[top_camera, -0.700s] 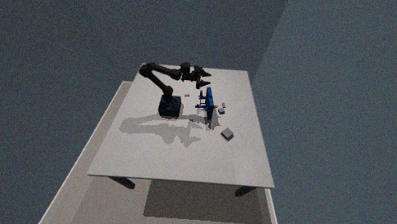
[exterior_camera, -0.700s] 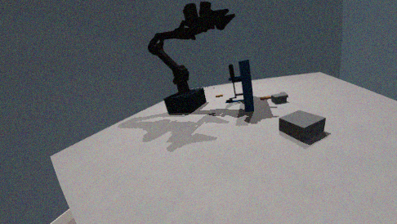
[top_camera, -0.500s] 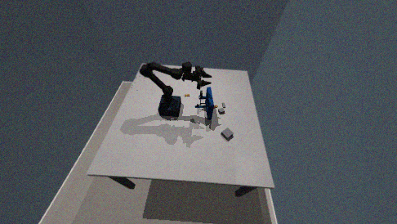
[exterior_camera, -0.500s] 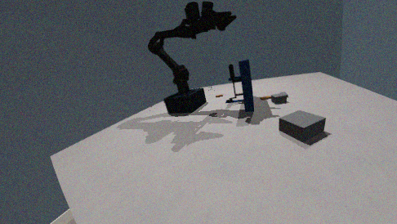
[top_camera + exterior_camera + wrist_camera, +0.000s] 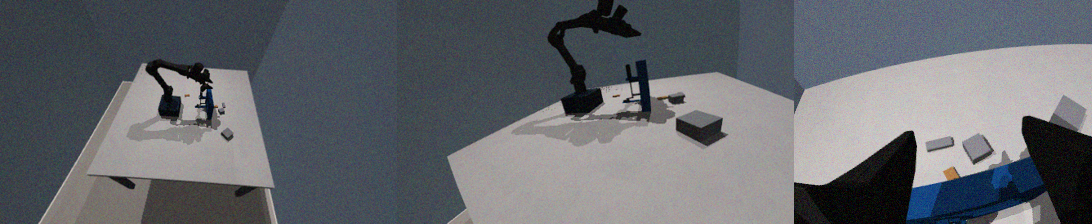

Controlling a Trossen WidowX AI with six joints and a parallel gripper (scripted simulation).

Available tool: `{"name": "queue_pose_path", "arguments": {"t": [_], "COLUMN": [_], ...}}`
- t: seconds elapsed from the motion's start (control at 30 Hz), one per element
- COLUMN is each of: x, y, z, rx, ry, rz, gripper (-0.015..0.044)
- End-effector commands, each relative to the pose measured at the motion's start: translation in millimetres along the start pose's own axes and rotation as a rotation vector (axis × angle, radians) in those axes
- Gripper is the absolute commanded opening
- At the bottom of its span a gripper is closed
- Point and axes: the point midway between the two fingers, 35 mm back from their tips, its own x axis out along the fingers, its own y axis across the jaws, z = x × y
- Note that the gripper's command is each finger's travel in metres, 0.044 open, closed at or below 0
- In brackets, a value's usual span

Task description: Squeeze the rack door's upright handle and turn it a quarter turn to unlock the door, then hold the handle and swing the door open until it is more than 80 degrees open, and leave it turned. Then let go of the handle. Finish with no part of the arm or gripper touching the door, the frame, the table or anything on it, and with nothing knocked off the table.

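One blue rack frame (image 5: 210, 107) (image 5: 644, 87) (image 5: 959, 197) upright on the table, below the fingers (image 5: 211, 84) (image 5: 640, 33), which stand apart, holding nothing.

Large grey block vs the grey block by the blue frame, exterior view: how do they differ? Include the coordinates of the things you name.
The large block (image 5: 699, 124) looks bigger than the small block (image 5: 676, 98). The large block stands apart from the orange piece (image 5: 662, 97); the small block sits right by its end. Both are grey and rest on the table (image 5: 581, 176).
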Motion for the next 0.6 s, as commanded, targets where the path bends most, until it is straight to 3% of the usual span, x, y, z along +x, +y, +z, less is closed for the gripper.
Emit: {"name": "queue_pose_path", "arguments": {"t": [0.0,0.57], "x": [8.7,11.1], "y": [5.5,27.7], "z": [-14.5,-71.9], "rx": [-0.008,-0.071], "ry": [0.139,0.690], "rz": [0.007,0.033], "gripper": [0.0292,0.0292]}}
